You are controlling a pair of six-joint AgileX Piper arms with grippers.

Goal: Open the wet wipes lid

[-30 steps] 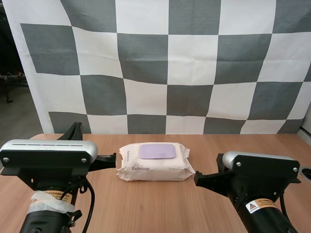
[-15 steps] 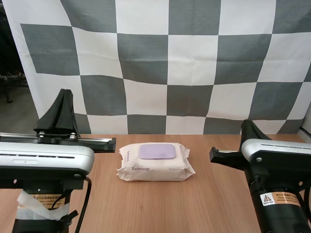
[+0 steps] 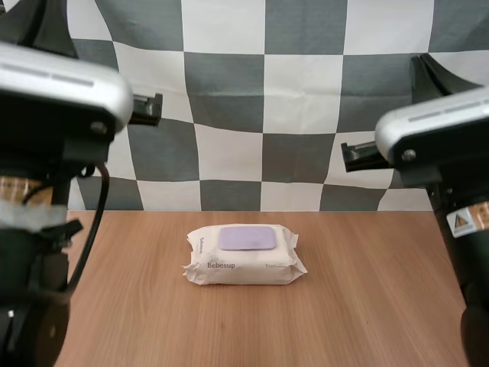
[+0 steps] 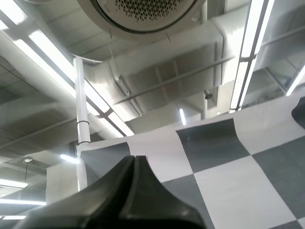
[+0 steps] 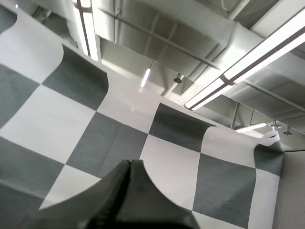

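Note:
A white pack of wet wipes (image 3: 243, 256) lies flat on the middle of the wooden table (image 3: 367, 306). Its purple lid (image 3: 247, 238) sits flush on top, closed. My left arm (image 3: 53, 84) is raised high at the left, and my right arm (image 3: 432, 122) is raised high at the right. Both are well above the pack and apart from it. In the left wrist view my left gripper (image 4: 134, 160) points upward, its fingers lying together as one dark wedge with nothing held. My right gripper (image 5: 130, 163) looks the same in the right wrist view, shut and tilted up.
Bare wood surrounds the pack on every side, with open table to its left, right and front.
Both arms have lifted from lower above the table to high above it, and the wrists have tipped upward. The pack has not moved and its lid stays closed.

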